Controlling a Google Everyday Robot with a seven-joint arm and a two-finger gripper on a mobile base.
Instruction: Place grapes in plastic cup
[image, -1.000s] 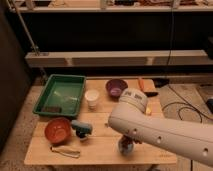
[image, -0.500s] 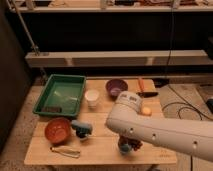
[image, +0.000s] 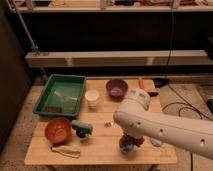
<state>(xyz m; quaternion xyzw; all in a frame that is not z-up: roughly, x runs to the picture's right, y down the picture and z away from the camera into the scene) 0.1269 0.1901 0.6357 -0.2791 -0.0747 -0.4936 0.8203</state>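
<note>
The wooden table (image: 100, 145) carries all items. The white robot arm (image: 165, 127) enters from the right and reaches down over the table's front right area. At rear left lies a green tray (image: 61, 94). Behind centre sits a purple bowl (image: 116, 88) with a white cup (image: 92, 97) just to its left. An orange bowl (image: 57, 130) stands at front left, a teal object (image: 81, 128) just beside it, and a thin looped item (image: 65, 150) in front of it near the table edge.

The gripper (image: 129, 142) is low over the front of the table, right of centre, under the arm's wrist. Its fingers are clenched. A light-blue shape at the fingertips appears to be the plastic cup (image: 126, 148), with a dark reddish mass directly above it that appears to be the grapes (image: 133, 140).

Task status, as a judgement: the placing step is in hand or nearly complete. The grapes are at the cup, touching or just above its rim. Whether they rest inside it or are gripped cannot be told. Remaining: release and withdrawal.

The grapes show as a small dark purple-red cluster, mostly hidden by the wrist.
</note>
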